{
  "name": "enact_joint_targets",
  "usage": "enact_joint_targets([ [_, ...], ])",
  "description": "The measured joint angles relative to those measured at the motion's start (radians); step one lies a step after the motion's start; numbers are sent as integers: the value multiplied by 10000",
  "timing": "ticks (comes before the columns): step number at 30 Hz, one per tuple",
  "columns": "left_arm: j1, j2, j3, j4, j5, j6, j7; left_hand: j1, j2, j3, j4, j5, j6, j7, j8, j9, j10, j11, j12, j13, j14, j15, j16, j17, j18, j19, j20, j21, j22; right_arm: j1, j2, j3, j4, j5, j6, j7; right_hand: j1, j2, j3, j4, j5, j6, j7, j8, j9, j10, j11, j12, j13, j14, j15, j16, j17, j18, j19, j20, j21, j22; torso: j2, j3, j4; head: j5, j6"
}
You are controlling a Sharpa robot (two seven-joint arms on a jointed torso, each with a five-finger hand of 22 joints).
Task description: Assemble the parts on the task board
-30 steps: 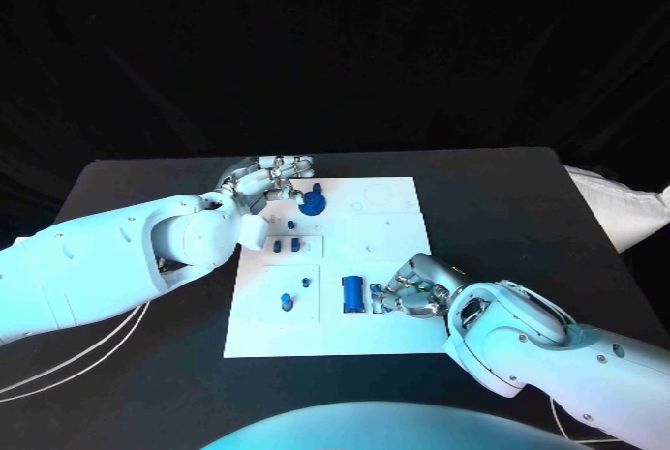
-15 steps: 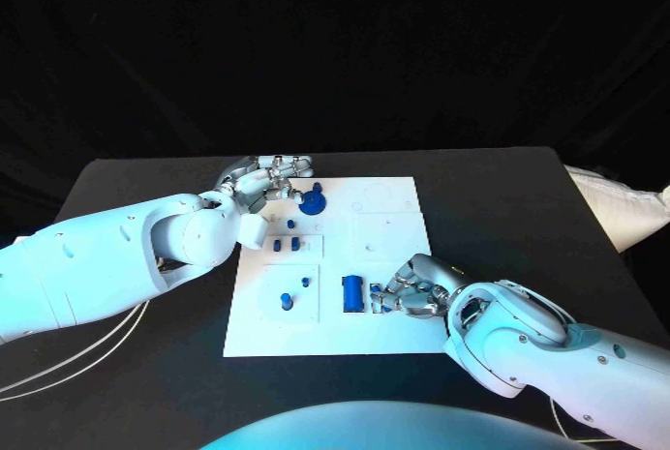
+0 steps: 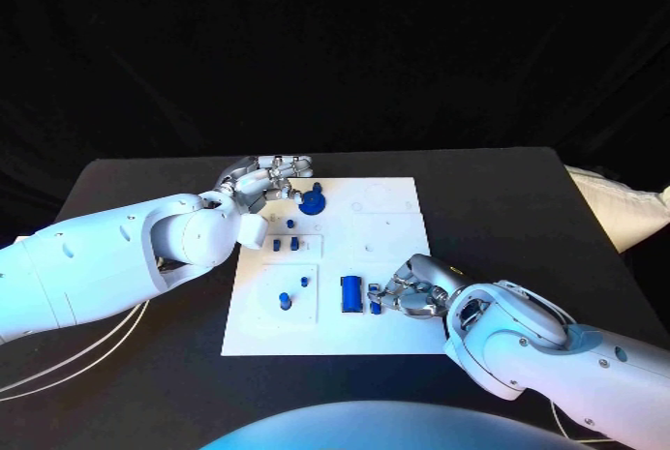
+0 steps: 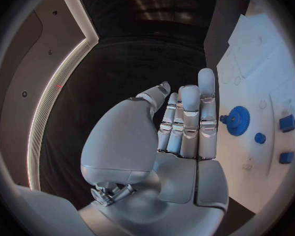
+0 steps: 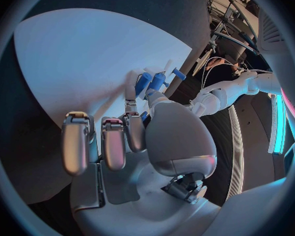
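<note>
Parts lie on white board mid-table; right hand pinches small blue piece, seating comes next; left hand idle beside blue gear, fingers together, holding nothing

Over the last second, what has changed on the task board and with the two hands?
Almost nothing changed. The right hand crept slightly toward the small blue part beside the larger blue block; whether its fingers hold anything cannot be told. The left hand stayed open near the blue gear. The parts on the task board kept their places.
</note>
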Motion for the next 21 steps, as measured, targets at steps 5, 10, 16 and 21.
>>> enact_joint_targets([
  [5, 0, -3, 0, 2, 0, 0, -8, 0, 0, 0, 0, 0, 0, 0, 0, 0, 0, 0, 0, 0, 0, 0, 0, -1, 0, 0, 0, 0, 5, 0, -3, 1, 0, -67, 36, 0, -67, 10, -143, 11, 0, 0, -1, 0, 13, 0, 0, 0, 8, 0, 0, 0, 0, 0, 35, -35, 0, 0, 0, -6, 0, 10, -6],
  [10, 0, -3, 0, 2, -10, 0, -18, 0, 0, 0, 0, 0, 0, 0, 0, 0, 0, 0, 0, 0, 0, 0, 0, -1, 0, 0, 0, 0, 8, 0, -11, 1, 18, -124, 57, 0, -67, 9, -161, 3, 0, 0, -1, -1, 11, 0, 0, 0, 8, 0, 1, 0, 2, 0, 35, -34, 0, -1, 0, -3, -5, 11, -2],
  [16, 0, 0, 0, 0, -21, 0, -30, 0, 0, 0, 0, 0, 0, 0, 50, 0, 0, 0, 0, 0, 0, 0, 0, 14, 0, 0, 0, 0, 8, 0, -103, 1, 121, -135, 34, 33, 78, -132, -428, -182, -131, -115, 32, -24, 22, 0, 0, -206, 7, -1, 1, -1, 8, 0, 34, -35, -22, -2, 0, 0, -4, -7, 9],
  [21, 0, -4, 0, -4, -26, 0, -43, 0, 0, 0, 0, 0, 0, 0, 50, 0, 0, 0, 0, 0, 0, 0, 0, 14, 1, 0, 0, 0, 8, -5, -365, 5, 285, 6, -60, 237, 920, -338, -693, -598, -605, -618, 291, -286, -45, -18, 128, -620, 17, -2, 78, -60, 7, 0, -78, 78, -118, -2, -4, 1, -5, -13, 12],
])
